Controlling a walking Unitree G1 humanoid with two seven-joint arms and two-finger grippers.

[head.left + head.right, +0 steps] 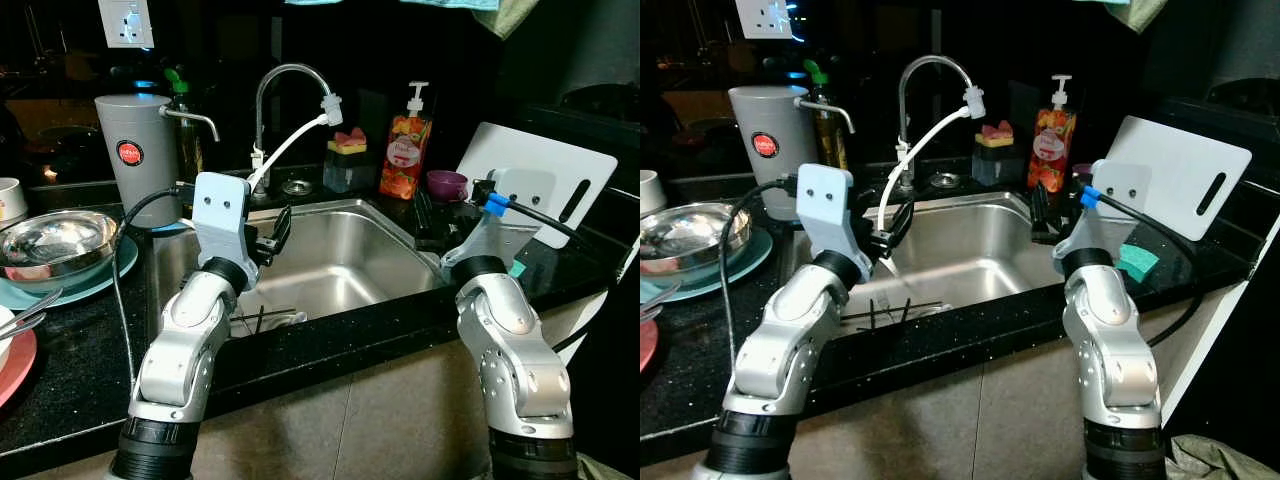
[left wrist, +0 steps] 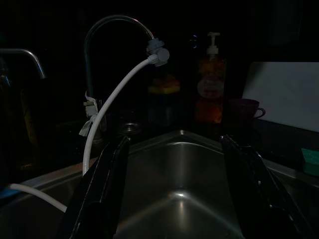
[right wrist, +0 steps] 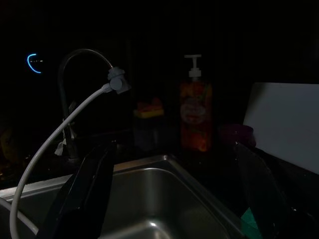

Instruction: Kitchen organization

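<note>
I face a steel sink [image 1: 385,225] set in a black counter. My left gripper [image 1: 272,236] hovers over the sink's left side, open and holding nothing. My right gripper [image 1: 430,226] hangs over the sink's right rim, open too and empty. In the left wrist view the two black fingers [image 2: 107,189] stand wide apart around the basin. A curved faucet [image 1: 288,76] with a white hose [image 1: 290,145] rises behind the sink. Some dark utensils [image 1: 262,320] lie in the basin's near left corner.
An orange soap bottle [image 1: 406,150], a sponge holder [image 1: 347,160], a purple cup [image 1: 447,184] and a white cutting board [image 1: 545,175] stand at the back right. A grey canister [image 1: 135,150], a steel bowl [image 1: 55,240] on a teal plate and a pink plate [image 1: 18,365] are at the left. A green sponge [image 1: 1137,262] lies on the right.
</note>
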